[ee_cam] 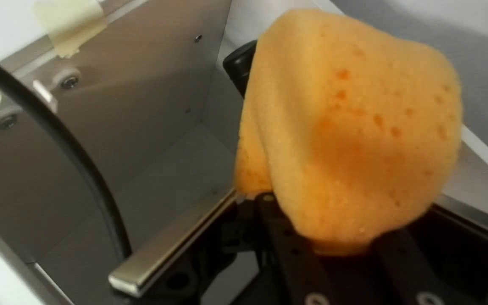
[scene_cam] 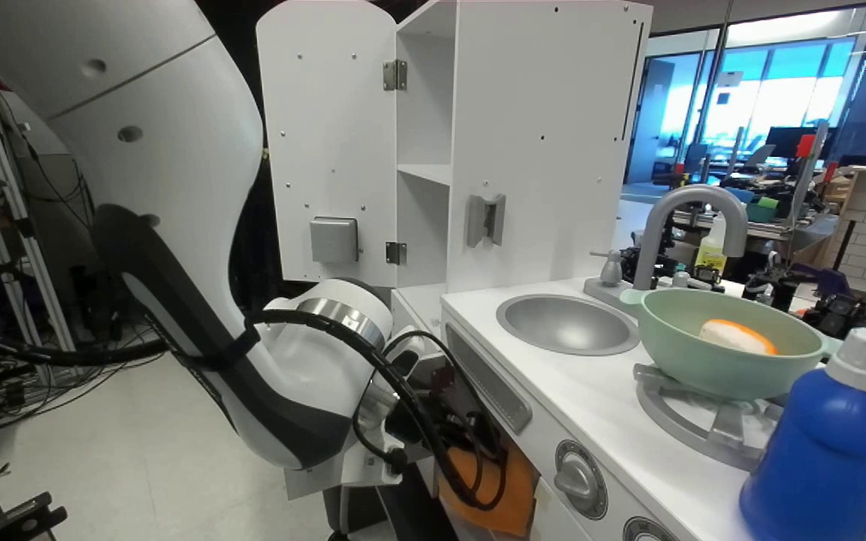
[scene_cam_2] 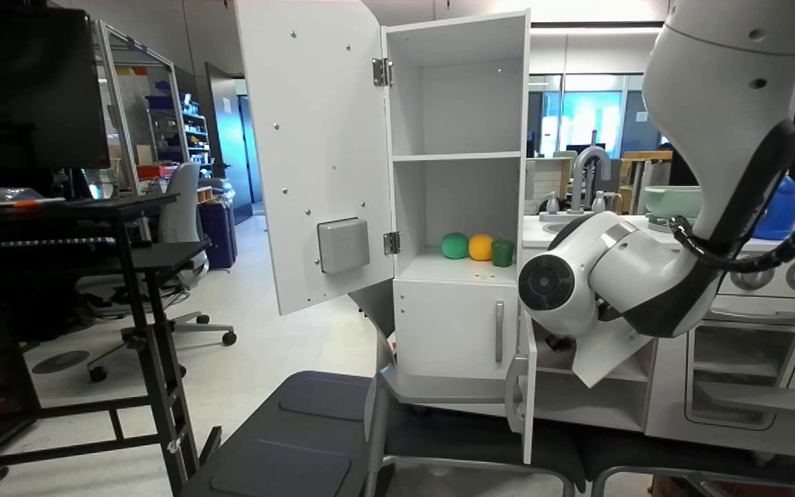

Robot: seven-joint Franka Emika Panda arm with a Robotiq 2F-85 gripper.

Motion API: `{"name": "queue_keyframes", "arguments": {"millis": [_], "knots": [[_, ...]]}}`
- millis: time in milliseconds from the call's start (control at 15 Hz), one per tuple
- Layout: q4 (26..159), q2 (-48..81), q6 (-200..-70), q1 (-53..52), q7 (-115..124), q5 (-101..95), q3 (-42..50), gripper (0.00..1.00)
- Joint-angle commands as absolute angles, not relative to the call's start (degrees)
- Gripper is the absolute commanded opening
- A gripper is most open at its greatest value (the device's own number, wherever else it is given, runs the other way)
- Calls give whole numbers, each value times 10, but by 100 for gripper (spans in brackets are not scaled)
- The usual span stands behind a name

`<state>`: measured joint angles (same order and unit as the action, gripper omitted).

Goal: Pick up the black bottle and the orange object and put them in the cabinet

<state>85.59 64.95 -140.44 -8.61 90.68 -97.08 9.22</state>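
Note:
The orange object [ee_cam: 354,127], a rounded sponge-like lump, fills the middle of the wrist view. My gripper [ee_cam: 333,237] is shut on it, with the fingertips hidden behind its bulk. The orange object [scene_cam: 485,488] also shows below the counter in an exterior view, beside the dark gripper. A glossy black end of the black bottle [ee_cam: 239,63] shows behind the orange object; the rest is hidden. The cabinet [scene_cam_2: 577,407] under the sink has its white door [scene_cam_2: 525,400] open. My wrist is at its opening, and its inner wall [ee_cam: 151,84] shows in the wrist view.
A black cable [ee_cam: 74,148] crosses the left of the wrist view. The arched upper door [scene_cam_2: 328,159] stands open. Toy vegetables [scene_cam_2: 480,247] sit in the upper cupboard. A blue bottle [scene_cam: 824,451] and green bowl [scene_cam: 719,368] stand on the counter. A chair frame [scene_cam_2: 439,390] stands in front.

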Motion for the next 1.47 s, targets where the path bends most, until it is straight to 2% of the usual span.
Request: {"name": "queue_keyframes", "arguments": {"millis": [0,1267,1333,1400], "knots": [[815,678,-1375,-60,913,-1003,68,3],[690,750,-1358,-13,885,-978,65,3],[683,753,-1358,-12,883,-974,63,39],[677,758,-1357,-12,882,-973,62,40]]}}
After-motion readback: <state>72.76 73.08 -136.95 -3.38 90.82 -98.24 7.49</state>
